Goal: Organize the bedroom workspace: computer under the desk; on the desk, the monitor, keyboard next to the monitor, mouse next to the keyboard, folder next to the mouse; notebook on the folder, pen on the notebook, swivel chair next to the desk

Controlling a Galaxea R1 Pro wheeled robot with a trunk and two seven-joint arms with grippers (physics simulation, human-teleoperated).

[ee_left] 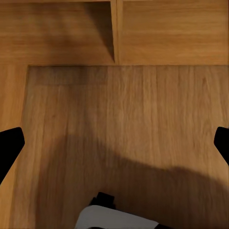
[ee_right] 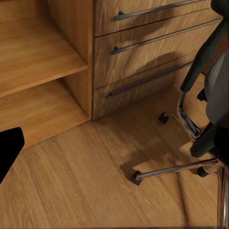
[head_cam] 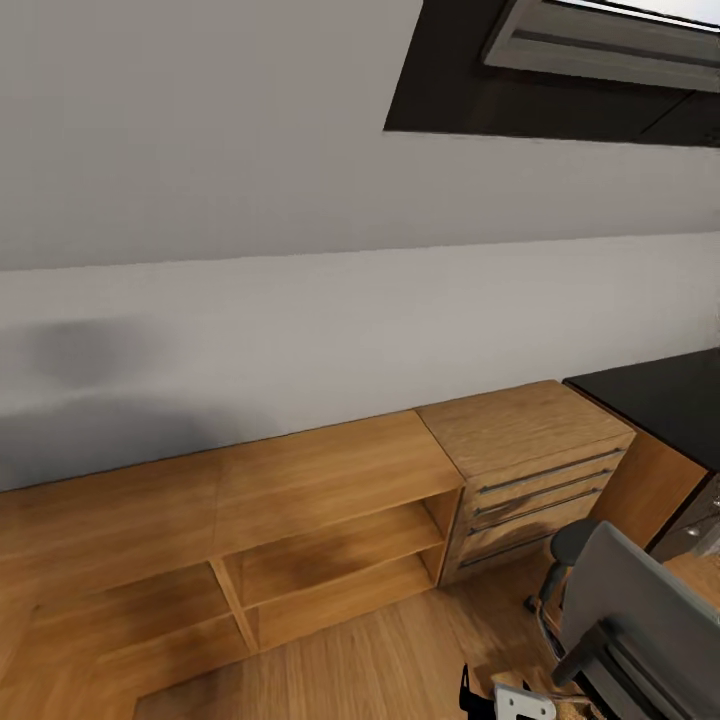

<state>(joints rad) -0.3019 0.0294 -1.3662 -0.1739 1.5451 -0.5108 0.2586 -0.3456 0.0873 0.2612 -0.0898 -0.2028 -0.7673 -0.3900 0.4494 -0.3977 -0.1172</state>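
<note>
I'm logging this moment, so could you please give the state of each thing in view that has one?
swivel chair: upright on the floor, beside the dresser
oak dresser: all four drawers shut
open shelf unit: shelves bare
desk: visible corner bare
left gripper: open

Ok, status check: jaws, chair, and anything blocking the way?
Left jaws wide apart over bare oak floor, holding nothing. Right jaws: cannot tell. Grey swivel chair beside oak dresser with bar handles, black-topped desk behind. Low oak shelf unit ahead.
</note>
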